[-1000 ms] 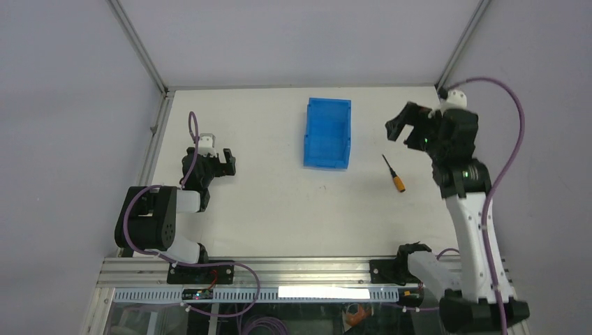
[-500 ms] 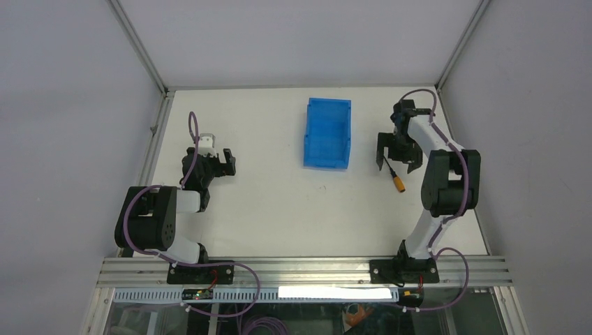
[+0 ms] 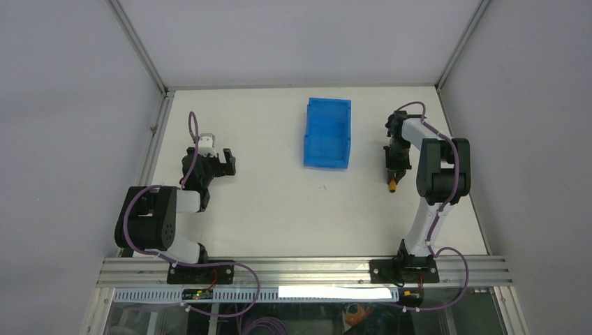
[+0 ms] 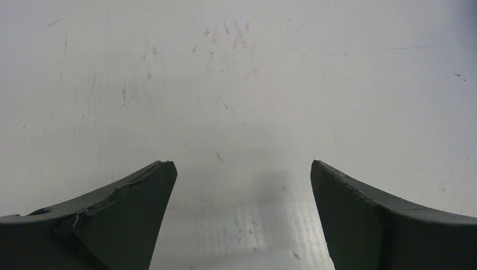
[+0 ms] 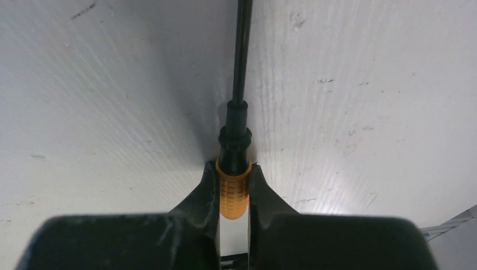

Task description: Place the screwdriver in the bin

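Table [image 3: 279, 209]: white, scuffed surface. It carried the bin at its far middle and both arms at its near edge.
Right arm [image 3: 433, 202]: reached out over the right side of the table. From above, its wrist covered most of the tool beneath it.
Left arm [image 3: 157, 220]: folded low on the left side, well apart from the bin.
Bin [image 3: 327, 132]: bright blue, open top upward, its long axis running near to far. Its inside was too small in the overhead view to make out, and neither wrist camera caught it.
Left gripper [image 4: 242, 169]: fingers spread wide over bare table with nothing between them. The wrist view made this clear.
Right gripper [image 5: 233, 169]: fingers clamped on the orange handle, one on each side.
Screwdriver [image 5: 235, 126]: right of the bin and apart from it, outside its walls.
Screwdriver, long axis: roughly near to far, with the handle toward the arm bases and the black shaft pointing to the far edge.
Screwdriver, hidden parts: from above only the orange end showed below the gripper. In the wrist view the shaft ran off the top edge, so the tip was cut off. Whether it touched the table could not be told.
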Tool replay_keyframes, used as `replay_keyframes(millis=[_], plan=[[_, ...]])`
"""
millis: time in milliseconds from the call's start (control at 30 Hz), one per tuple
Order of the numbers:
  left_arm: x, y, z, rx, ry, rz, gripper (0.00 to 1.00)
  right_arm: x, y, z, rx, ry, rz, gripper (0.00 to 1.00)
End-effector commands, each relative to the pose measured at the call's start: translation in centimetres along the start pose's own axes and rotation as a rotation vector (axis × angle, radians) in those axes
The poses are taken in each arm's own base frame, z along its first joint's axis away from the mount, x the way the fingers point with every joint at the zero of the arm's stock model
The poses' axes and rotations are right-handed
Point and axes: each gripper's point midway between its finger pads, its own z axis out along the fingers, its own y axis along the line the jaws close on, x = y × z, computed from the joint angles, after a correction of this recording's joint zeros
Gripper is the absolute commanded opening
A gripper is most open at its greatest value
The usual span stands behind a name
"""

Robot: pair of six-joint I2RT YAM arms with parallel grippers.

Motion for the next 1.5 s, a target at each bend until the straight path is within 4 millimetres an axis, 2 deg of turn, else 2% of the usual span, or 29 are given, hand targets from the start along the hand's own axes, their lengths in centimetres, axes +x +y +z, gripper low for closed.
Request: replay_keyframes(millis=[0, 133, 300, 500, 600, 700, 800, 933, 1000, 1100, 1233, 1467], plan=[[-2.6, -0.2, 0.4, 0.017, -0.087, 0.001, 0.99, -1.4, -1.1, -0.1, 0.053, -0.041, -0.006, 0.00], [-2.6, -0.2, 0.4, 0.017, -0.087, 0.001, 0.99, -1.8, -1.6, -4.1, 0.059, -0.086, 0.007, 0.00], [-2.6, -0.2, 0.4, 0.017, -0.085, 0.001, 0.99, -1.2, -2.1, -9.2, 0.063, -0.074, 0.041, 0.00], [-2.6, -0.2, 0.4, 0.017, -0.087, 0.001, 0.99, -1.8, -1.0, -14.8, -0.034, -0.168, 0.099, 0.00], [-2.6, -0.2, 0.4, 0.018, -0.087, 0.001, 0.99, -2.8, 0.2, -16.5, -0.111, -0.229, 0.137, 0.00], [-2.6, -0.2, 0.4, 0.016, -0.086, 0.001, 0.99, -4.0, 4.4, -18.1, -0.304, -0.279, 0.157, 0.00], [-2.6, -0.2, 0.4, 0.017, -0.087, 0.001, 0.99, -5.1, 10.3, -20.0, -0.487, -0.340, 0.120, 0.00], [-2.6, -0.2, 0.4, 0.017, -0.086, 0.001, 0.99, -6.9, 17.4, -22.0, -0.592, -0.444, 0.063, 0.00], [-2.6, -0.2, 0.4, 0.017, -0.086, 0.001, 0.99, -7.8, 20.4, -21.9, -0.569, -0.489, 0.029, 0.00], [-2.6, -0.2, 0.4, 0.017, -0.086, 0.001, 0.99, -9.0, 23.0, -20.5, -0.511, -0.518, 0.007, 0.00], [-2.6, -0.2, 0.4, 0.017, -0.087, 0.001, 0.99, -10.8, 24.3, -16.8, -0.373, -0.529, -0.003, 0.00], [-2.6, -0.2, 0.4, 0.017, -0.086, 0.001, 0.99, -11.9, 25.0, -9.7, -0.200, -0.462, -0.037, 0.00]])
